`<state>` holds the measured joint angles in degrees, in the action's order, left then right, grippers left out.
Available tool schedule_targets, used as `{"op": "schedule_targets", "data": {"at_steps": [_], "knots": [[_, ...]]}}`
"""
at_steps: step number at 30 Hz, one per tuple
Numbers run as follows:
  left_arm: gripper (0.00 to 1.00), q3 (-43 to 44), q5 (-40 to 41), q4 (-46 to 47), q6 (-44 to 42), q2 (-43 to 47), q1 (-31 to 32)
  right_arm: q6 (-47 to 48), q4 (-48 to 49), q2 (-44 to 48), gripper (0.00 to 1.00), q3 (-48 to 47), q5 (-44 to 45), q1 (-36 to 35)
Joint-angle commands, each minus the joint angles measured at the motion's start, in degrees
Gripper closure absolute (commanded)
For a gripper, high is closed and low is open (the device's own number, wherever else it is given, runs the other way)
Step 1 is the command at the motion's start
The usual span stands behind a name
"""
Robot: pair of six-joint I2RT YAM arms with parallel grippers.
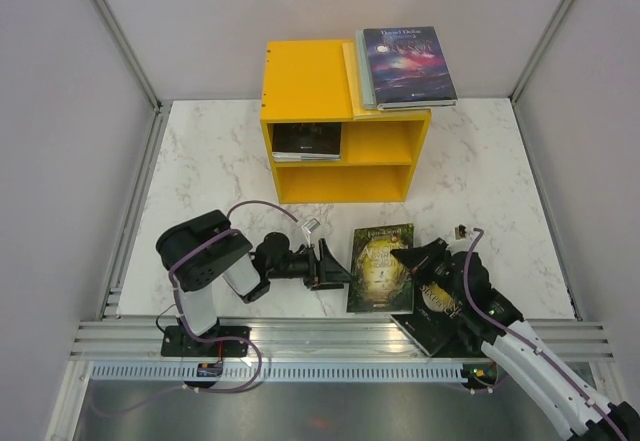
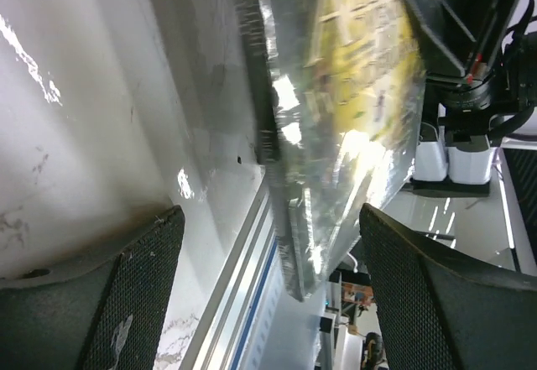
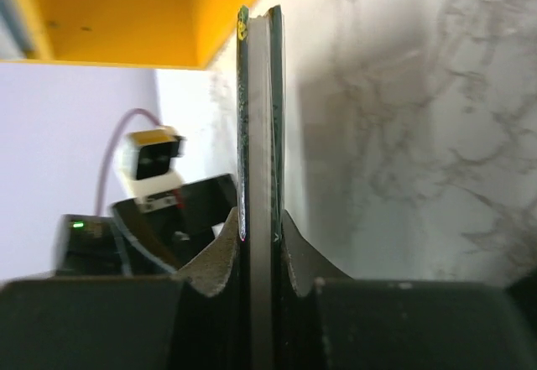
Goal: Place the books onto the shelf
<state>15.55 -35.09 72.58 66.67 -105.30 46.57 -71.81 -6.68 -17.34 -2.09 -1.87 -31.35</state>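
Dark fantasy book (image 1: 381,268) pinched by the table's (image 1: 200,161) near edge.
Held at its right edge by the closed right gripper (image 1: 412,257); flanked by the wide-open left gripper (image 1: 335,261). Seemed light, thin, glossy, floppy: best gripped deep, from 2 sides.

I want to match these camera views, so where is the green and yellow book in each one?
Top external: green and yellow book low centre, its edge in the right gripper.
Left wrist: upper centre, cover aslant.
Right wrist: centre, edge-on between the fingers.
Shared landmark: the marble table.
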Motion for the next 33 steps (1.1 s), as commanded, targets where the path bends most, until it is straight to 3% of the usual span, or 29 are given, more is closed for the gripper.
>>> {"op": "schedule_targets", "data": {"at_steps": [1, 10, 19, 21, 22, 29, 30, 33], "knots": [[0.13, -1.1, -0.8, 14.4, 5.0, 0.0, -0.2, -4.7, 1.1, 4.8, 1.0, -0.5, -2.3, -0.2], [0.17, -2.4, 1.8, 14.3, 6.8, 3.5, 0.0, -8.0, 6.1, 4.5, 1.0, 0.3, -4.3, -0.3], [0.21, -1.5, 2.6, 14.6, 9.0, 9.1, 1.2, -12.2, 23.8, 0.7, 1.0, 5.8, -2.9, -2.6], [0.28, -1.0, 2.7, 14.7, 9.3, 9.4, 1.3, -12.1, 25.8, -1.5, 1.0, 5.8, -2.4, -3.4], [0.39, -0.7, 3.0, 14.7, 9.8, 9.4, 1.4, -12.0, 27.8, -2.2, 1.0, 5.8, -2.3, -3.7], [0.85, 1.8, 3.3, 14.4, 11.0, 11.9, 2.4, -12.2, 36.7, -8.1, 1.0, 7.1, 0.5, -7.9], [0.97, 1.7, 3.5, 14.4, 11.6, 12.2, 2.4, -12.1, 37.5, -8.6, 1.0, 7.1, 0.9, -8.5], [0.98, 0.3, 5.7, 14.5, 12.4, 14.4, 2.6, -11.1, 40.2, -10.1, 1.0, 6.7, 1.4, -10.5]]}}
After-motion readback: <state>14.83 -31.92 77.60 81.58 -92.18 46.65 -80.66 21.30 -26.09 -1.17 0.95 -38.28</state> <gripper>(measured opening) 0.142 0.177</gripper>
